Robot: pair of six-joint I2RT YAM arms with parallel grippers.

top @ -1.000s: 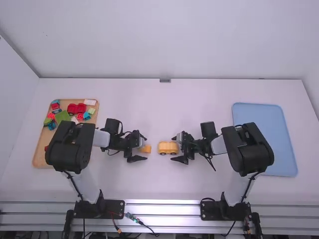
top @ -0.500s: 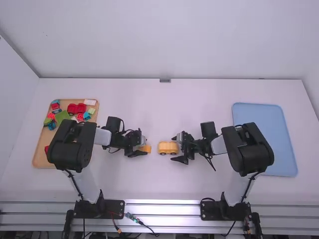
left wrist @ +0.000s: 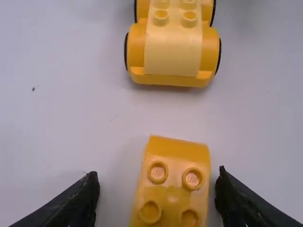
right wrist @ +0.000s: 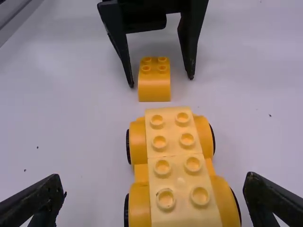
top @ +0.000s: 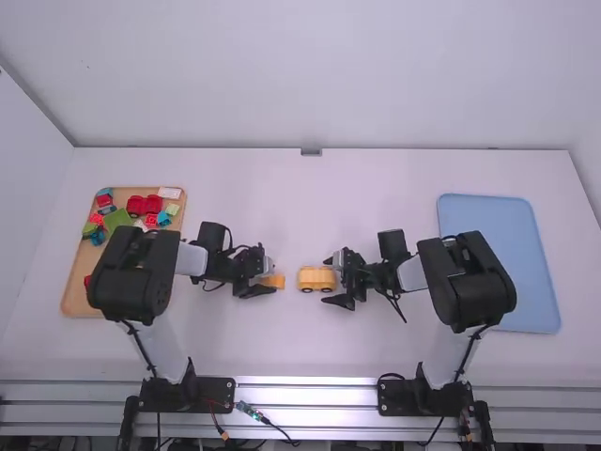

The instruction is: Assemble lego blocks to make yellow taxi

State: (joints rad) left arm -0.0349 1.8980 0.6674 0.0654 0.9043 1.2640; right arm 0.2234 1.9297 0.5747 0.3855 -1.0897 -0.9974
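Observation:
In the high view my left gripper (top: 272, 282) is low at the small orange-yellow block (top: 277, 281), left of the wheeled yellow car base (top: 311, 278). The left wrist view has the block (left wrist: 174, 201) between the parted fingers of my left gripper (left wrist: 157, 176), nearer one finger, studs up. The car base (left wrist: 173, 52) stands beyond it. My right gripper (top: 326, 281) is open at the base's right end. In the right wrist view, the base (right wrist: 177, 163), topped with pale yellow studded bricks, lies between the spread fingers of my right gripper (right wrist: 154, 178), touching neither.
A wooden tray (top: 75, 299) with red, green, blue and white blocks lies at the left, partly under the left arm. A blue tray (top: 502, 263) lies at the right behind the right arm.
My left gripper's fingers have come closer together around the small block, mostly during the first half second. The right arm and the car base have not moved.

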